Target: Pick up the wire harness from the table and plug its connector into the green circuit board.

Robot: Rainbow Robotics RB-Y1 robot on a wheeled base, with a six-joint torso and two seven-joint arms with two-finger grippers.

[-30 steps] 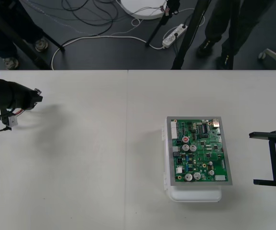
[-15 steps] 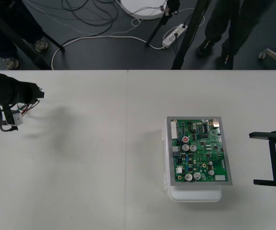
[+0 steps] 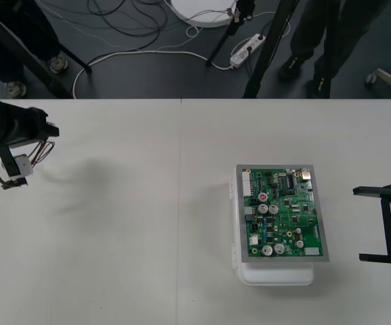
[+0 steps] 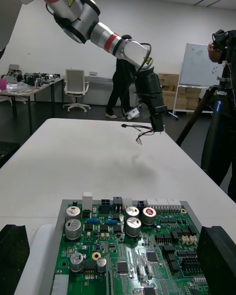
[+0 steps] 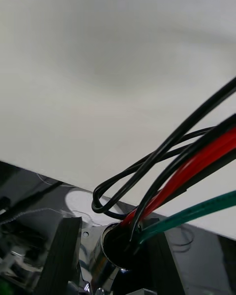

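Note:
My left gripper (image 3: 49, 130) hangs above the table's far left, shut on the wire harness (image 3: 43, 151), whose red and black wires dangle under it. In the left wrist view the gripper (image 5: 115, 243) clamps the round metal socket (image 5: 114, 248), with red, black and green wires (image 5: 196, 169) running away from it over the table. The green circuit board (image 3: 283, 213) sits on its white base (image 3: 276, 275) at the right centre. My right gripper (image 3: 375, 225) waits open just right of the board. The right wrist view looks past its fingers (image 4: 216, 258) over the board (image 4: 128, 255) to the left gripper (image 4: 158, 124) and the hanging harness (image 4: 140, 132).
The table (image 3: 148, 237) between the left gripper and the board is bare, with the arm's soft shadow (image 3: 87, 172) on it. Beyond the far edge lie floor cables, a power strip (image 3: 247, 49) and tripod legs.
The left gripper has risen and drifted a little toward the table's far edge with the harness in it. Its shadow has slid right. The right arm and board have not moved.

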